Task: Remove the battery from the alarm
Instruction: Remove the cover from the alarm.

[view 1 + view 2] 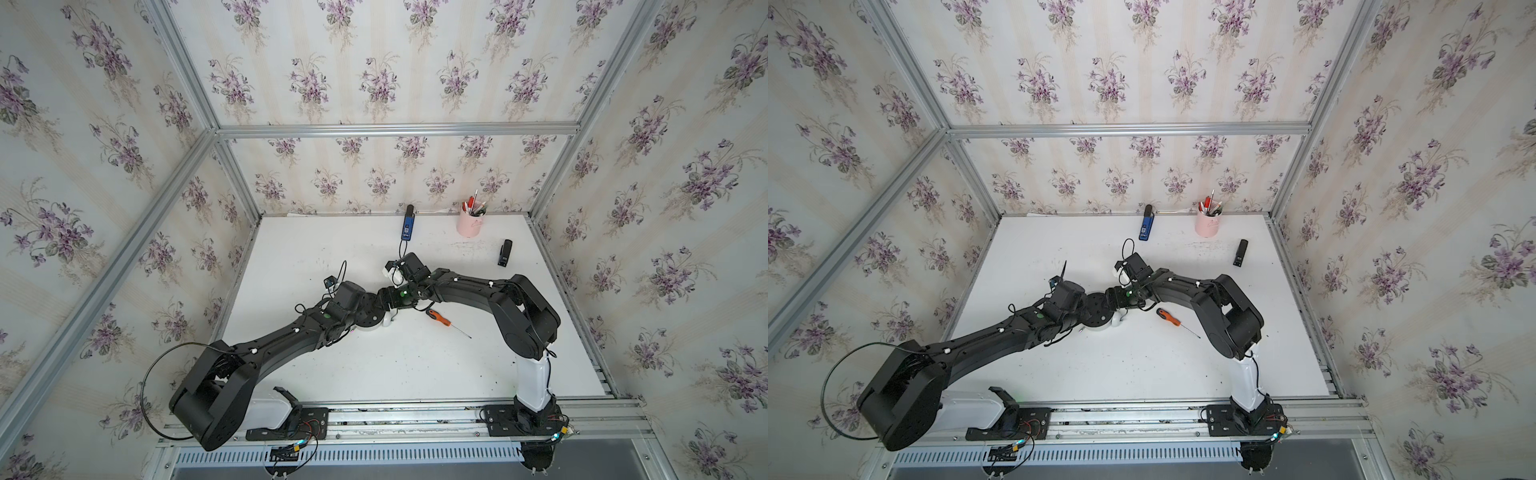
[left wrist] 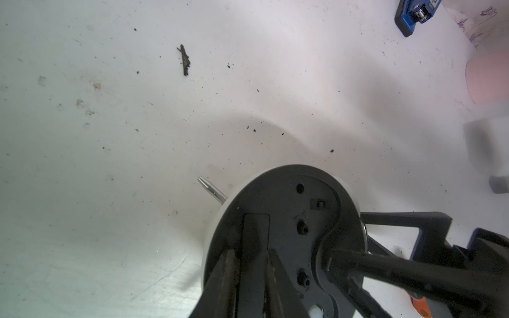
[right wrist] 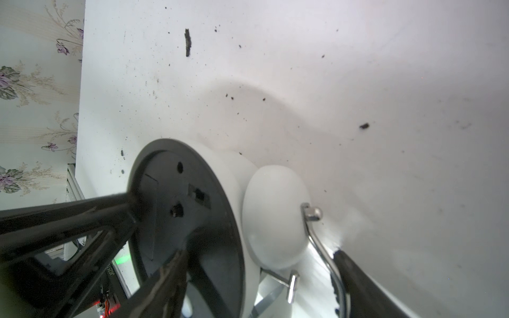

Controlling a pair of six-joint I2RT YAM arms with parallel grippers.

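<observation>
At frame centre, the round white twin-bell alarm lies black back up; left gripper narrowly parted over its cover, right gripper clamping its body.

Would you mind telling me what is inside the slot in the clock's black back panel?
The left tool's tips straddle the long slot in the clock's back panel. The slot reads only as a dark recess; whether a battery sits inside cannot be seen.

I see bright, even light in both top views | edges bow, fisheye | soft arm shadows on table | wrist views: near gripper fingers blurred | pink cup out of focus
</observation>
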